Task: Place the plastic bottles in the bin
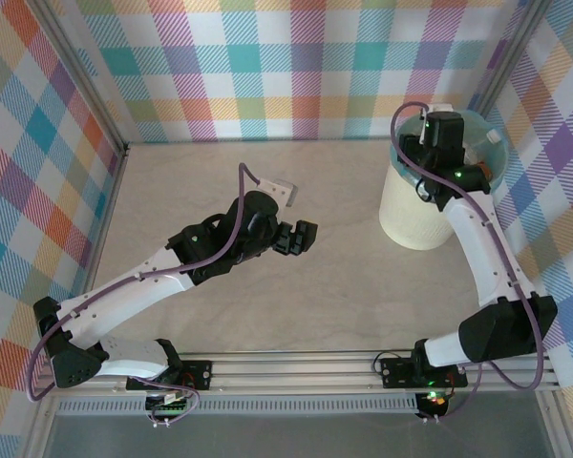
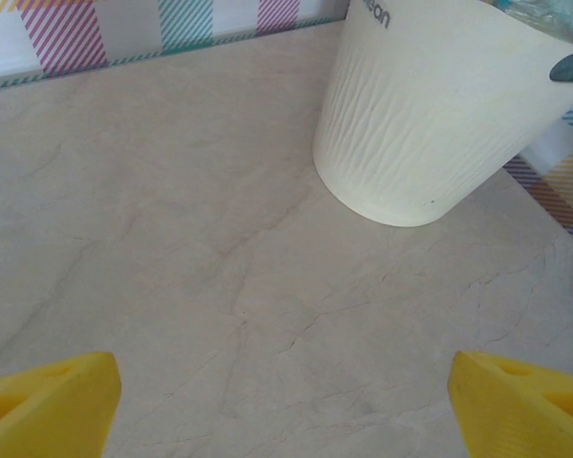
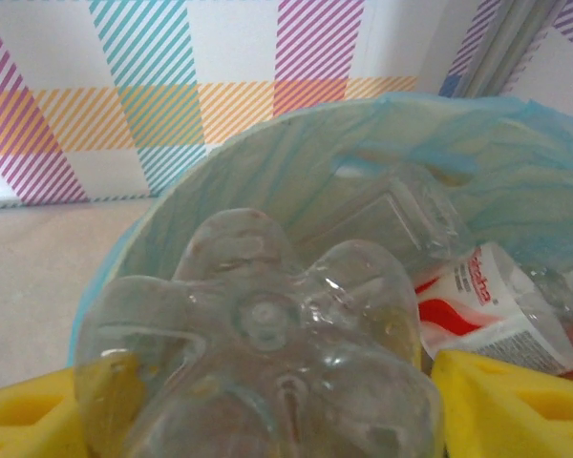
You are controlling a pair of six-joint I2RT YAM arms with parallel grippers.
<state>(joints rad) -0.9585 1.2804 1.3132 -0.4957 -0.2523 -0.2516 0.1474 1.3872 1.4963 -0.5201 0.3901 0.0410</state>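
Right fingers (image 3: 501, 405) are opening around a clear bottle (image 3: 258, 315), one yellow pad on each side of the body. Its petal-shaped base faces the wrist camera, and the cap end is hidden from us. The bottle hangs over the mouth of the bin (image 3: 220, 162), inside the ring of the teal liner (image 3: 535, 172). Down in the bin lie a red-label bottle (image 3: 477, 305) and another clear one (image 3: 392, 215).

Handling, our read:
- It looks empty and thin-walled, so very light. Weight is no concern.
- The wall is soft and will dent under hard squeeze, so we'd keep force modest.
- Smooth plastic is slick and could rotate or slip between the pads.
- It isn't fragile, so a short drop is fine.
- The best hold is across the round body, where the fingers sit now. The base lobes are uneven and a neck would give little contact.
- On release it may bounce off the bottles below. It looks well inside the rim, so we'd expect it to stay in.

Left fingers (image 2: 48, 396) are spread wide with nothing between them, high over the bare surface (image 2: 220, 267). From that wrist view the bin's ribbed cream wall stands ahead and to the right, well apart from them.
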